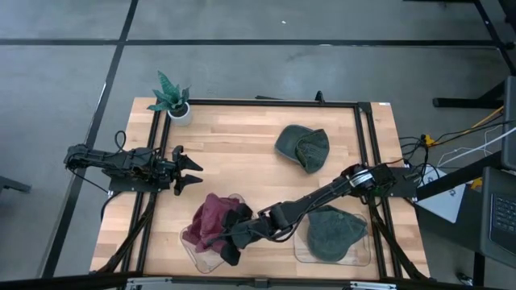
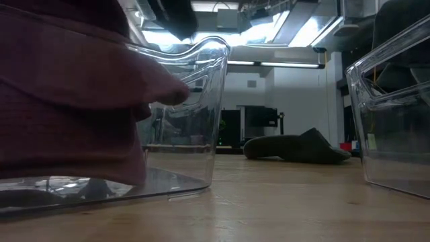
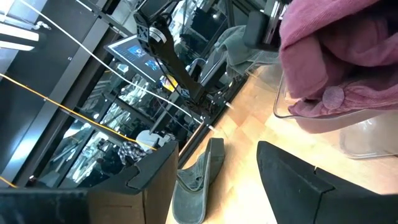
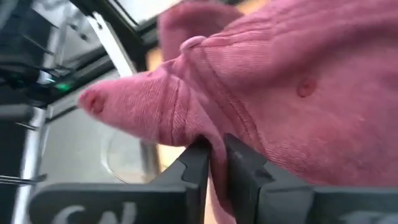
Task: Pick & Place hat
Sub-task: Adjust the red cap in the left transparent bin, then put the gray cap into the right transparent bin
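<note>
A maroon hat (image 1: 211, 219) sits crumpled in a clear plastic bin (image 1: 196, 256) at the table's near edge, left of centre; the low view shows the maroon hat (image 2: 67, 101) filling that bin (image 2: 201, 114). My right gripper (image 1: 232, 239) reaches in from the right and is shut on the hat. My left gripper (image 1: 192, 171) hovers open near the table's left edge, apart from everything. One green hat (image 1: 334, 232) lies in a second clear bin (image 1: 300, 256). Another green hat (image 1: 302, 147) lies flat on the table toward the far side. My right gripper (image 4: 216, 163) pinches a bunched fold of the maroon hat's cloth (image 4: 208, 134) between its two fingers. It comes from the table's right side, slanting downward. The hat's body spreads beyond the fingers and its lower part rests in the clear bin.
A small potted plant (image 1: 172, 98) stands at the table's far left corner. A black frame rail (image 1: 266, 102) runs around the tabletop. Bare wood lies between the two arms and the far green hat. Cables and equipment sit off the right edge.
</note>
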Available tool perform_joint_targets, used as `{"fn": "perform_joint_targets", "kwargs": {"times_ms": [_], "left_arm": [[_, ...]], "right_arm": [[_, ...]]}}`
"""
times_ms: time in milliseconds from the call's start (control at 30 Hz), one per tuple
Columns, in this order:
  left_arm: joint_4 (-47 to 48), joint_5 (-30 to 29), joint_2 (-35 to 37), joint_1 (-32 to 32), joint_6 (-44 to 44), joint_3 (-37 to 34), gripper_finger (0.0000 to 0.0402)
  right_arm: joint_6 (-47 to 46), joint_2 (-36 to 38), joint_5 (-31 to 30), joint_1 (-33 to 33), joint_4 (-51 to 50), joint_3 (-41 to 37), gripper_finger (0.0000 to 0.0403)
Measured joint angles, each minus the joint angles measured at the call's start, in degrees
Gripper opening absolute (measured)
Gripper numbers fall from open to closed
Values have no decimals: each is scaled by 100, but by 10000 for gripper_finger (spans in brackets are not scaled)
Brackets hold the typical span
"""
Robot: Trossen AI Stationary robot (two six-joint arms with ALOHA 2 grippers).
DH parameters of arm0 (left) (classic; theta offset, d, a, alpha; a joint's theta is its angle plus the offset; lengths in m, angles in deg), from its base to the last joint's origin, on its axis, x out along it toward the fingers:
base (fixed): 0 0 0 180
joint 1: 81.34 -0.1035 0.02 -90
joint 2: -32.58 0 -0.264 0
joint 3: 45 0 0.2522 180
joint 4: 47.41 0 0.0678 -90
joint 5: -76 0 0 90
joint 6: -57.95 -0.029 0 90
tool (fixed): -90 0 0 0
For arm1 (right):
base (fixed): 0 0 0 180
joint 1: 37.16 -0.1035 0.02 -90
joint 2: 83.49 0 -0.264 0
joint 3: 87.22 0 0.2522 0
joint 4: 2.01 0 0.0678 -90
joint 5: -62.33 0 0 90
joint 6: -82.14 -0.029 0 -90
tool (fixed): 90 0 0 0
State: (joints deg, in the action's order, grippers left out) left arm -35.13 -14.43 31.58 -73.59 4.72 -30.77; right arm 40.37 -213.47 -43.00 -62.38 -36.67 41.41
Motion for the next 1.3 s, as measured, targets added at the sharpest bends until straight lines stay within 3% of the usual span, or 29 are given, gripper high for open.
{"fn": "perform_joint_targets", "kwargs": {"times_ms": [167, 467, 600, 1000, 1300], "left_arm": [[0, 0, 0, 1, 1, 0, 217], [0, 0, 0, 1, 0, 0, 216], [0, 1, 0, 2, 1, 0, 216], [0, 0, 0, 1, 1, 0, 215], [0, 1, 0, 1, 1, 0, 216]], "right_arm": [[29, 0, -452, -121, -547, 0, 52], [444, 0, -463, -146, -762, 0, 51], [974, 0, -451, -146, -684, 0, 84], [2560, 72, -416, -146, -828, 661, 241], [3525, 78, -458, -127, -1482, 1587, 273]]}}
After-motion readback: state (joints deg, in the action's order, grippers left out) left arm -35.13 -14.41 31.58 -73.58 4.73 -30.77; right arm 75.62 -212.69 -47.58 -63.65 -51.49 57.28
